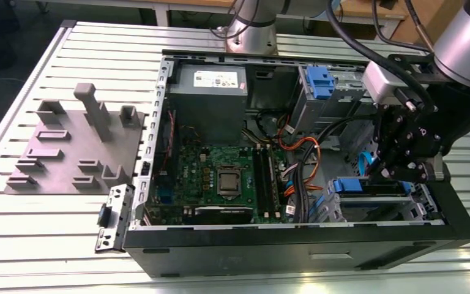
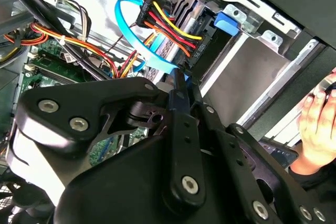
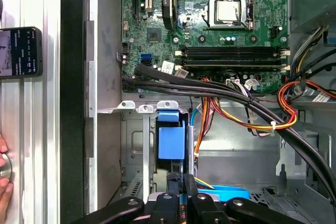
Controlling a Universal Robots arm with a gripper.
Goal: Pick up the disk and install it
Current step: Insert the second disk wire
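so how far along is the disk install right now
Looks late in the job. The gripper is down inside the open computer case, at the drive cage on the exterior view's right. In the first wrist view its fingertips sit just behind the blue tab of a carrier already in the bay. The disk's body is hidden, so whether it is fully seated cannot be told; the gripper has not let go yet.
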